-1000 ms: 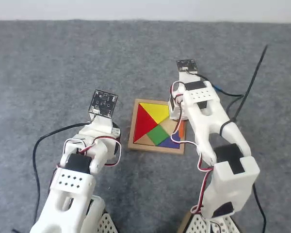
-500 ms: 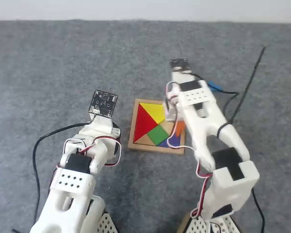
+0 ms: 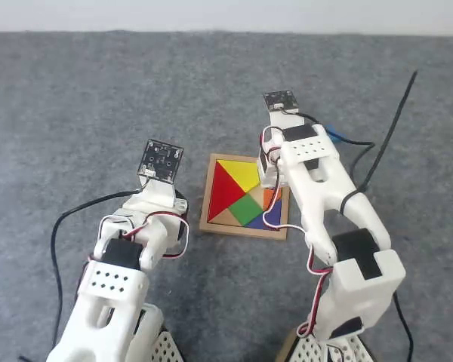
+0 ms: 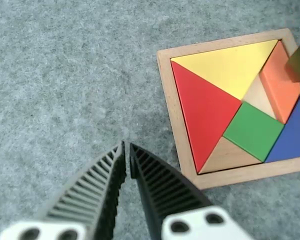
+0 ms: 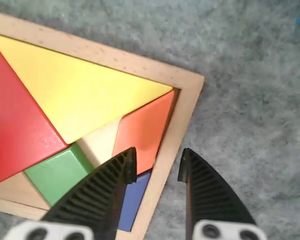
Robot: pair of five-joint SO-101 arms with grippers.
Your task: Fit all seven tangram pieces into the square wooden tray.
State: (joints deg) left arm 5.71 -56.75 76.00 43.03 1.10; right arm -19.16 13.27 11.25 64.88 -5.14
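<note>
My right arm (image 3: 325,188) stretched forward, wrist bent down; right hand (image 5: 157,155) pointing down, fingers spread apart. My left arm (image 3: 124,256) folded back; left hand (image 4: 127,149) angled down, fingertips nearly touching.

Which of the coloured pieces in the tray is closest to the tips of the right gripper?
The orange piece, set against the tray's rim beside the yellow triangle. One finger of the open right gripper overlaps its end.

Two white plastic arms (image 3: 317,181) carry black motors (image 3: 359,245), red and white wires (image 3: 312,253), and black ribbed fingers (image 4: 162,192).
</note>
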